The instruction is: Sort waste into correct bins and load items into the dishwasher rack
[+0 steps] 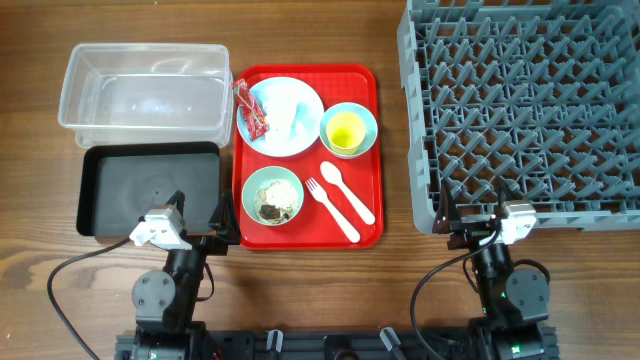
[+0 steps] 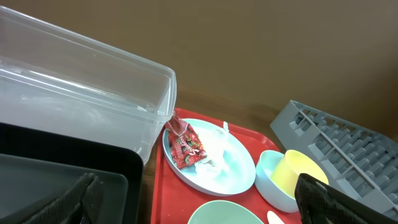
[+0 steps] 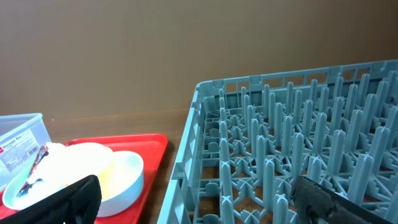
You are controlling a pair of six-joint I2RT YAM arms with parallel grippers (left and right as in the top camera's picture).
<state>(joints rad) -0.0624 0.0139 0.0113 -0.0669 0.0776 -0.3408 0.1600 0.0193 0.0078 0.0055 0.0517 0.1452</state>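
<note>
The left hand (image 1: 200, 212) hangs at the black tray's (image 1: 110, 190) near edge, the right hand (image 1: 468, 216) at the grey rack's (image 1: 520, 100) near corner; both are spread apart and empty.

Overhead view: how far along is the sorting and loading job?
Done: nothing; the rack, tub and black tray hold nothing. In hand: nothing; left gripper and right gripper are open. Left: wrapper, tissue, scraps and all dishes, on the red tray.

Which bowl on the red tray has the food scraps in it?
The mint green bowl, at the red tray's front-left corner, holds brownish crumbs. The pale blue bowl holds only a yellow cup.
</note>
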